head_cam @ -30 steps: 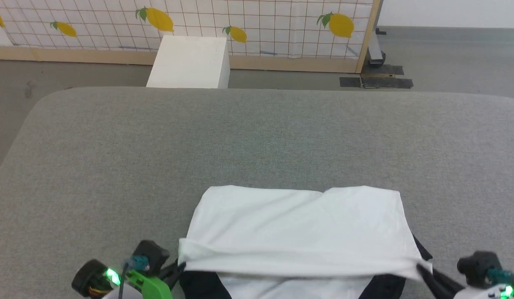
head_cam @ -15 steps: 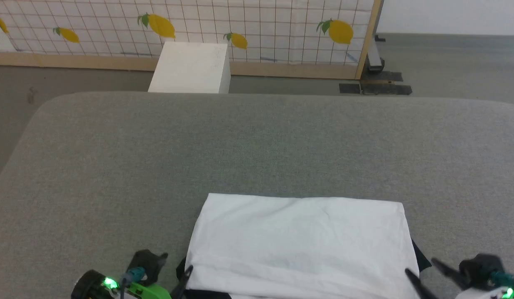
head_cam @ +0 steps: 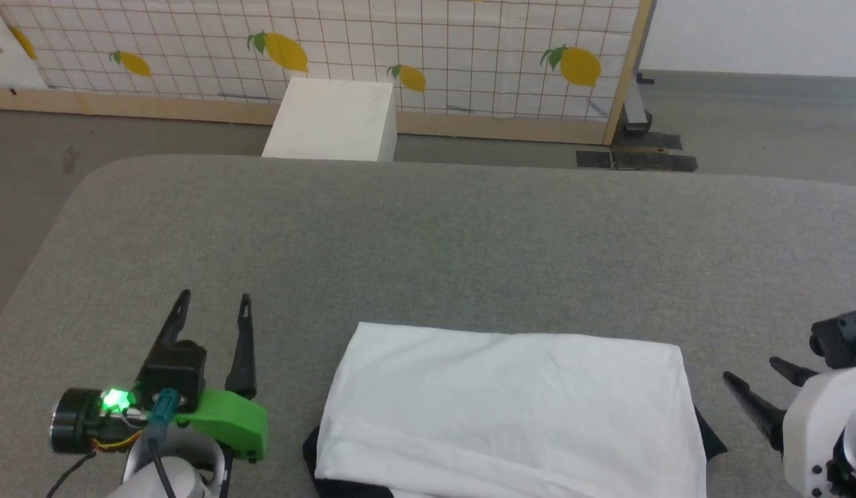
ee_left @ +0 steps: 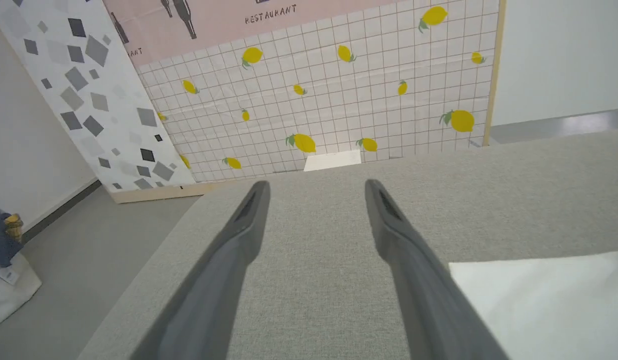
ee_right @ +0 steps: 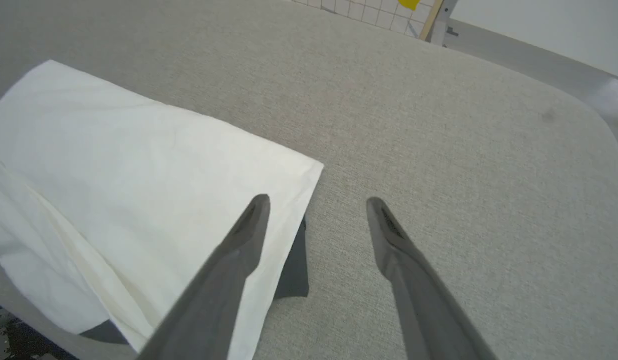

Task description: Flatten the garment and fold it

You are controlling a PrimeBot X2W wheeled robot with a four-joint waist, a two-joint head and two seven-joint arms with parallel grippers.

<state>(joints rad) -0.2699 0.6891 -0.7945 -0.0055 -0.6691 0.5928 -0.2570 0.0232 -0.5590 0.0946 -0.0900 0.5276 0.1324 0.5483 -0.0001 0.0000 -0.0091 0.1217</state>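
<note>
**Task status: folding stage**

The garment [head_cam: 511, 401] lies at the near edge of the grey fabric-covered table [head_cam: 428, 242], between the two grippers. It is laid as a compact white rectangle with straight far and side edges and a smooth upper layer. Of the black sleeves, narrow slivers are seen at the near left corner [head_cam: 315, 449] and the near right corner [head_cam: 708, 432], tucked beneath the white layer.

The left gripper [head_cam: 214, 299] is held beside the garment on its left, well clear of it. Its fingers are spread apart and nothing is grasped. The right gripper [head_cam: 751, 370] is held just beside the right edge. Its fingers are likewise spread apart and empty.

Flattening is judged complete, and at least one fold is judged to be laid. In the right wrist view, the layers at the near side are seen to overlap loosely, with an uneven lower edge. The near edge is cut off in the head view, so the final outline cannot be confirmed.

The remaining work is judged to be small: either one further fold to reduce the packet or tidying of the near layers.
</note>
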